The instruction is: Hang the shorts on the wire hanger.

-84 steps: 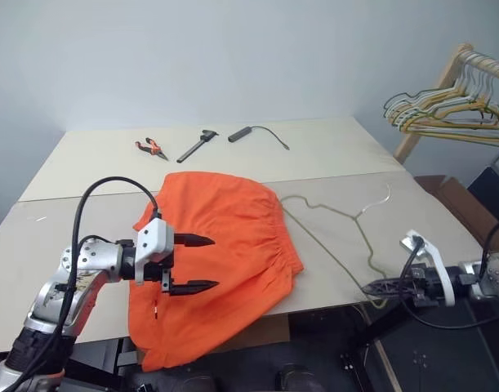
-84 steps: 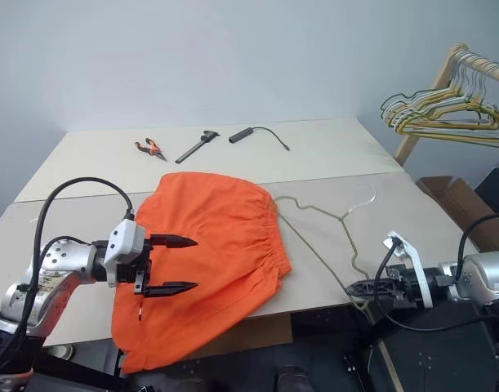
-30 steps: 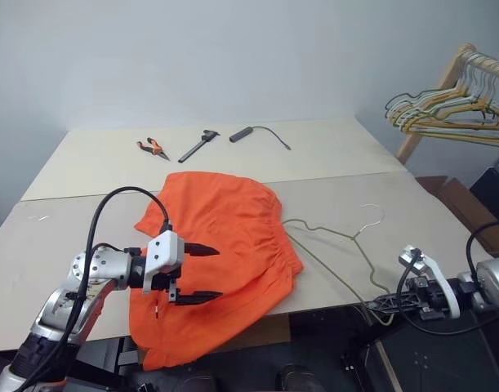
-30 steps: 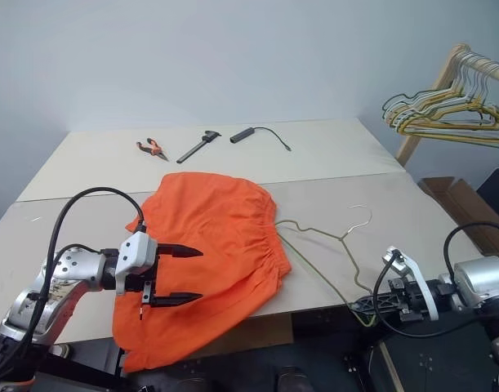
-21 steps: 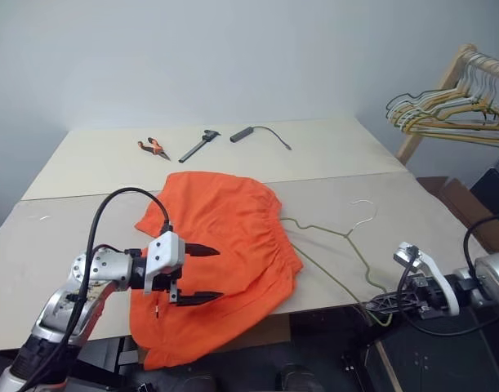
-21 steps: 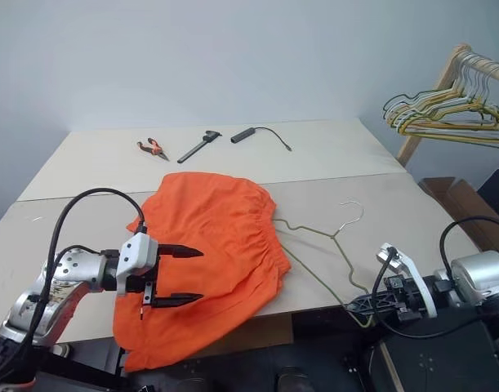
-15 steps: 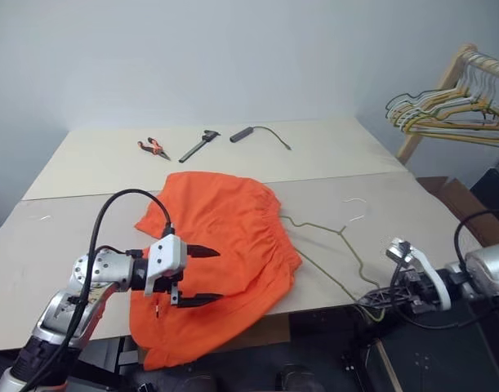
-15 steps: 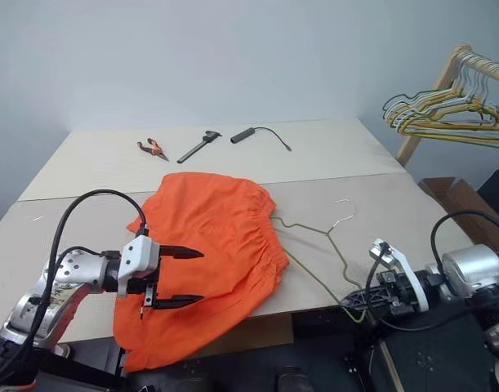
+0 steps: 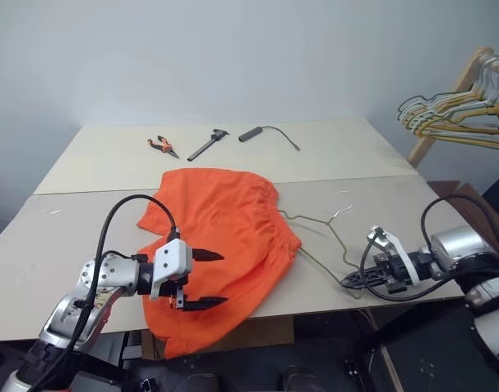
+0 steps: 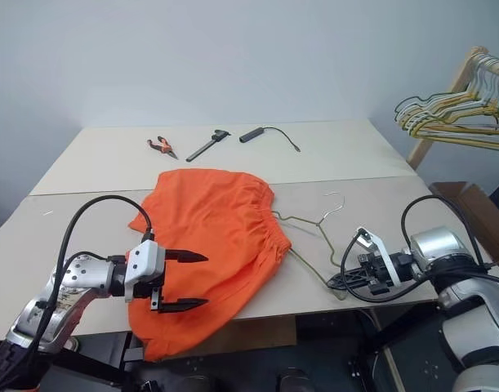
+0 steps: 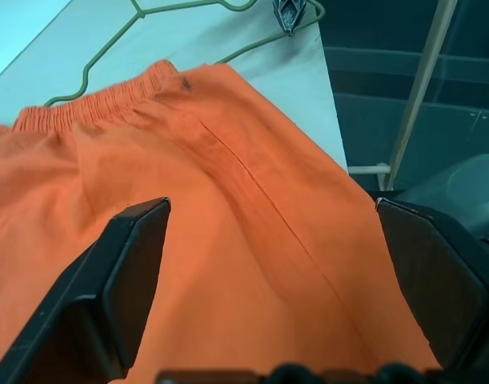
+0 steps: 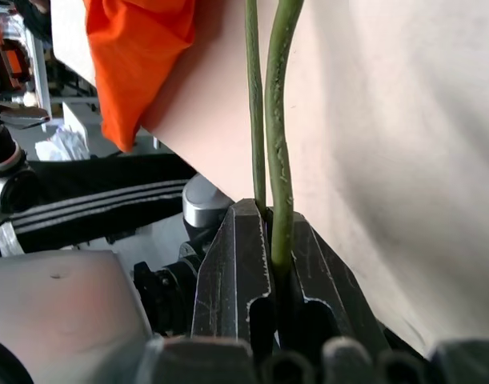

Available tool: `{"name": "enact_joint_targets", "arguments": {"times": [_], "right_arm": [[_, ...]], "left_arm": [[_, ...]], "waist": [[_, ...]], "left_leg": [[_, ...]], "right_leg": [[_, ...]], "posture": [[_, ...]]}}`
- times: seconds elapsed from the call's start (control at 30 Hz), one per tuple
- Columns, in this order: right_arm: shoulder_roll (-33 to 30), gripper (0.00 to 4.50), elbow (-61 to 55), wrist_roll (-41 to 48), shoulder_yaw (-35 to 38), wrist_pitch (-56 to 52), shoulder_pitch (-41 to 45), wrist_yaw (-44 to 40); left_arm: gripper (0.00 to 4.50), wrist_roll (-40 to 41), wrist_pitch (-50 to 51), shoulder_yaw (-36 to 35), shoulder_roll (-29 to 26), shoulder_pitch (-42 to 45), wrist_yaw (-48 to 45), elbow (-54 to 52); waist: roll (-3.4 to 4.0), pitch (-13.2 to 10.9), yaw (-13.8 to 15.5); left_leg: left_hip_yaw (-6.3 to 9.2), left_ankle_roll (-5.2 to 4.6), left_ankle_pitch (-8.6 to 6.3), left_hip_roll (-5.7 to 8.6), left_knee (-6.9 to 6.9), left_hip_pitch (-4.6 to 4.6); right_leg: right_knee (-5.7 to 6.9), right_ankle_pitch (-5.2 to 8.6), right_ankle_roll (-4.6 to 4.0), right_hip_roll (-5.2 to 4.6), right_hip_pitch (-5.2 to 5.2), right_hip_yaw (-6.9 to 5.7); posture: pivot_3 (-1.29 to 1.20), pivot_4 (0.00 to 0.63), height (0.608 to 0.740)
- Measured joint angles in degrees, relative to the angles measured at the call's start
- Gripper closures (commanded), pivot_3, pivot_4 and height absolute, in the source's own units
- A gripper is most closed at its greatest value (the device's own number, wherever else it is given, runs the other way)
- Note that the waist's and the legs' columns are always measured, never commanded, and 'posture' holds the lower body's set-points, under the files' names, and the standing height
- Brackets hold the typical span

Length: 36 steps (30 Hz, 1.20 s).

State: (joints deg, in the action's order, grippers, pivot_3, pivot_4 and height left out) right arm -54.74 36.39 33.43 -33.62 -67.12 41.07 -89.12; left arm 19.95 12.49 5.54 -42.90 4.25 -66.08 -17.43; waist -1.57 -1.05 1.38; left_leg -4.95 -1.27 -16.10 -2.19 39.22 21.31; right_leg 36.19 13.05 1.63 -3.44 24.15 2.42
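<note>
At the bench's near edge, right end effector was clamped on the wire hanger corner, likely to steer it toward the waistband; left end effector hovered spread apart over the shorts, which lay flat on the bench, hem overhanging.

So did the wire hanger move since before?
Yes. The right gripper, shut on the wire hanger, dragged it leftward toward the shorts.
</note>
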Motion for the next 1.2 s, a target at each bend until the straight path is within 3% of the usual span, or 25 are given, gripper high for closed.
{"name": "enact_joint_targets", "arguments": {"times": [0.13, 0.4, 0.83, 1.0, 1.2], "right_arm": [[-8.9, 4.50, -10.3, 6.7, -3.3, 2.0, -4.3, -0.1], [-15.6, 4.50, -22.7, 13.8, -8.4, 4.3, -9.7, -0.1], [-8.0, 4.50, -5.6, 11.6, -10.1, 4.5, -0.9, -0.1], [-5.4, 4.50, -4.7, 11.7, -12.6, 5.0, 1.5, -0.1], [-8.9, 4.50, -9.7, 13.2, -18.4, 9.2, 2.5, -0.1]], "left_arm": [[0.02, -0.1, 0.0, -0.1, -0.1, -0.7, 0.4, -0.5], [0.02, -0.5, 0.0, 0.4, -0.1, -0.5, 0.1, -0.7], [0.02, -1.7, -0.1, 3.7, -0.1, 0.5, -2.3, -0.2], [0.02, -1.7, -0.3, 3.7, -0.1, 0.5, -2.5, -0.2], [0.02, -1.7, -0.3, 3.6, -0.1, 0.2, -2.4, -0.2]], "waist": [[0.02, 0.0, 0.8], [0.12, 0.0, 0.5], [0.12, 0.1, 0.7], [0.13, 0.1, 0.8], [0.14, 0.1, 1.1]], "left_leg": [[0.00, 0.00, 0.00, -0.04, 0.00, -0.01], [0.00, 0.00, 0.00, -0.10, 0.01, -0.10], [-0.10, 0.00, 0.00, -0.09, 0.05, -0.06], [-0.08, 0.00, 0.00, -0.10, 0.06, -0.05], [-0.07, 0.00, 0.00, -0.09, 0.07, 0.00]], "right_leg": [[0.00, 0.01, -0.01, 0.01, 0.01, -0.03], [0.02, 0.01, -0.02, 0.06, -0.02, 0.01], [0.00, 0.00, -0.04, 0.06, -0.02, 0.02], [0.02, -0.01, -0.05, 0.06, -0.02, 0.01], [0.00, -0.01, -0.04, 0.03, 0.02, -0.02]], "posture": [[0.07, 0.000, 0.740], [0.05, 0.000, 0.740], [0.05, 0.000, 0.740], [0.07, 0.000, 0.740], [0.08, 0.000, 0.740]]}}
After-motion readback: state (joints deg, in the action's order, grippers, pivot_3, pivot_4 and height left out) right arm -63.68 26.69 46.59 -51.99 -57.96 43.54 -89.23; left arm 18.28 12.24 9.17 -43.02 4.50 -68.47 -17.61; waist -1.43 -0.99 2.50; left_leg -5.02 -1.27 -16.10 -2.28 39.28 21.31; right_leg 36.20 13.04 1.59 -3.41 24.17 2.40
